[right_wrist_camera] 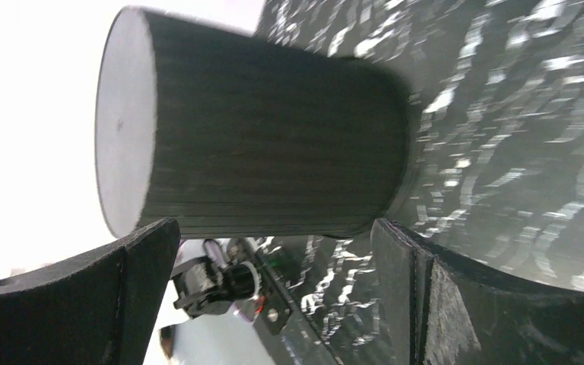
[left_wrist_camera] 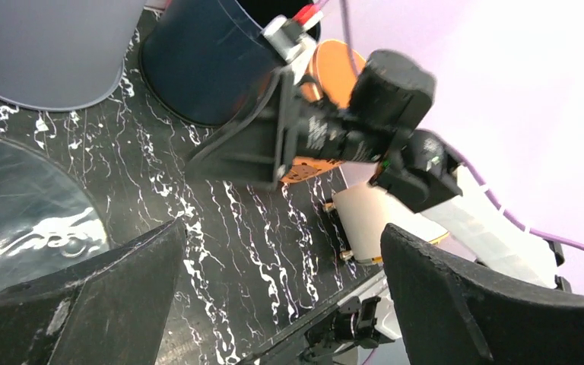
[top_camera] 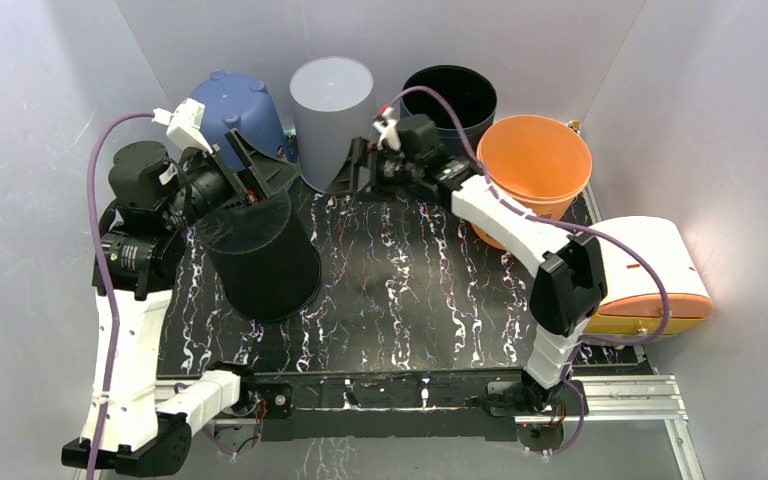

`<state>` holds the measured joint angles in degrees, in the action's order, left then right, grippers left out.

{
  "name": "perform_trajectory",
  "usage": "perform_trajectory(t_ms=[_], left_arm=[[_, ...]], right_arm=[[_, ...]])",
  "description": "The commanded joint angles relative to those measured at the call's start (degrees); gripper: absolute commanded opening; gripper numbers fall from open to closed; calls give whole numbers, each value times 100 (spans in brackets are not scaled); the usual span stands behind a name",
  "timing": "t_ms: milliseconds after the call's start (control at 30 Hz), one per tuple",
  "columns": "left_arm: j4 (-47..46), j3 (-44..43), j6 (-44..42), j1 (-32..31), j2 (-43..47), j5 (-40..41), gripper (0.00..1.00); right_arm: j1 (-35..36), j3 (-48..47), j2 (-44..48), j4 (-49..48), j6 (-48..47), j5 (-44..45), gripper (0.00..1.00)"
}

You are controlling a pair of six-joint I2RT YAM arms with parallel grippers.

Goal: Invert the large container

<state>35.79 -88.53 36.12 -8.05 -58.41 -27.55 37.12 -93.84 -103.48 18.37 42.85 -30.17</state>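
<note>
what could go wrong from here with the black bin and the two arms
1. The open left gripper hangs close over the upside-down black bin; pulling away low might clip its top edge and tip it.
2. The open right gripper sits right beside the grey bin; a careless swing back may knock it.

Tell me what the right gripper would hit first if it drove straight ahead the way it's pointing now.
Probably the black ribbed bin, standing upside down: the right wrist view shows it straight ahead of the open right gripper, nothing nearer. Depth is unclear.
</note>
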Motion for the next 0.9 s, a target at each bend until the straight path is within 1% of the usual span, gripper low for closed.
perform_trajectory(t_ms=[0,133,200,267,333,367,433,500,567,733,867], left_arm=[[-99,148,-67,-3,-229,-438,98],[-138,370,-75,-105,-430,-623,98],[-94,417,-119,-432,-573,-462,98],[-29,379,-219,-1101,-790,-32,98],[104,238,-341,-2033,-1097,578,98],[125,148,-366,-2331,-1257,747,98],[73,6,-418,-2765,-1531,1019,98],[99,-94,-521,-2988,-1767,1196,98],[139,-62,-597,-3026,-1952,1333,98],[-91,583,-661,-3040,-2235,1473,98],[-141,904,-573,-3022,-2351,1642,98]], right_arm=[[-990,-362,889,1040,-854,976,98],[-1704,-319,1606,1683,-1375,1930,98],[-1858,-418,1860,1967,-1817,2627,98],[-1944,-542,2026,2206,-2139,3392,98],[-2022,-579,2121,2338,-2468,4070,98],[-2063,-589,2127,2386,-2641,4331,98],[-2116,-628,2027,2519,-2971,4789,98],[-2114,-748,1821,2767,-3163,5151,98],[-2119,-785,1664,2921,-3252,5203,98],[-2116,-626,1495,3034,-3310,4471,98],[-2121,-467,1423,3109,-3365,4098,95]])
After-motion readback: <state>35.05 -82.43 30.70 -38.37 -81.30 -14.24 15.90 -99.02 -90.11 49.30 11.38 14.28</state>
